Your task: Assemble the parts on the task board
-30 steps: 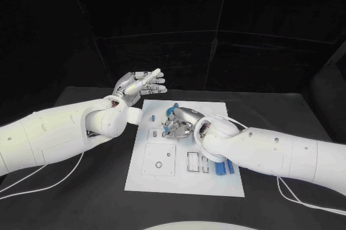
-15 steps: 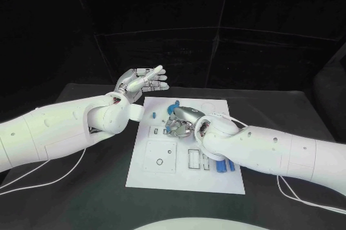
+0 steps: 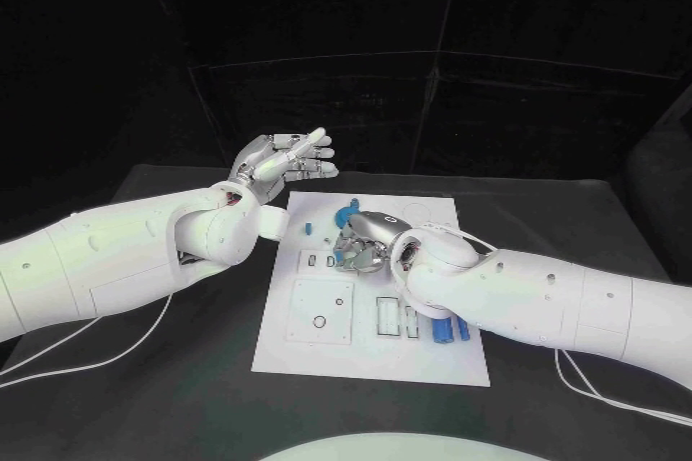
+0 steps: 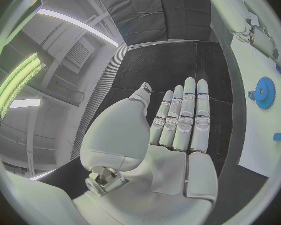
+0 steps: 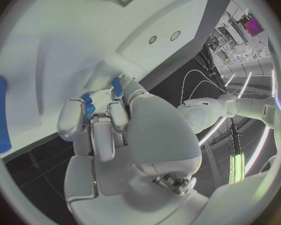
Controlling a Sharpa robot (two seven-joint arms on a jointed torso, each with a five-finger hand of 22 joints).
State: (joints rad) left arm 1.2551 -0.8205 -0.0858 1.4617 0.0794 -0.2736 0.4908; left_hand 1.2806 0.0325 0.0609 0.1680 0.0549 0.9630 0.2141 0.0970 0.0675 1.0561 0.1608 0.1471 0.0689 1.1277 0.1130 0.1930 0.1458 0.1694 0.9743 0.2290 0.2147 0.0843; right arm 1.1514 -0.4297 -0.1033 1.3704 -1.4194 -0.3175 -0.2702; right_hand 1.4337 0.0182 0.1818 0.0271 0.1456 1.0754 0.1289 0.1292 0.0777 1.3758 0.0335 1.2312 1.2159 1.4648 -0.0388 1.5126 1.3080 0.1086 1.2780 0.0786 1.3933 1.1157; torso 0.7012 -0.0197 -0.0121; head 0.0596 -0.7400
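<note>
Left hand (image 3: 286, 159): raised above the table beyond the board's far left corner, fingers straight, holding nothing.
Right hand (image 3: 364, 243): fingers curled down on the board (image 3: 335, 341), pinching a small blue part (image 5: 88, 105).
Gear (image 3: 346, 217): blue, on the board just beyond the right hand.

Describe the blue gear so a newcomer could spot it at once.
Start at the white task board mid-table and go to its far end, just beyond the right hand. The blue gear there is round and toothed; the other blue parts are small blocks or bars.
</note>
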